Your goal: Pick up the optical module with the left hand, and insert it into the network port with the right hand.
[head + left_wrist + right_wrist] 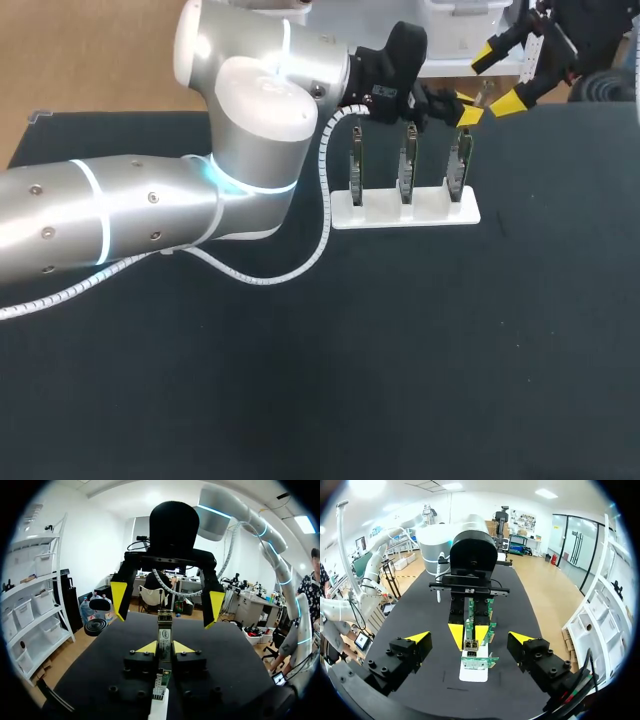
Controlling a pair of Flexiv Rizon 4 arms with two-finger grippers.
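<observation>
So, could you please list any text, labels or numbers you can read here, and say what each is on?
Label on the optical module, held in the left tool: there is print, but it is too blurred to read.
On the circuit boards in the white rack: no readable markings.
Nothing else is legible.

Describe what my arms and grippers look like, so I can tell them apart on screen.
The left arm is silver-grey, rounded, with glowing pale-blue rings at the joints and a white spiral-wrapped cable alongside. The left gripper and right gripper are black, each with two yellow wedge-shaped tips.
</observation>
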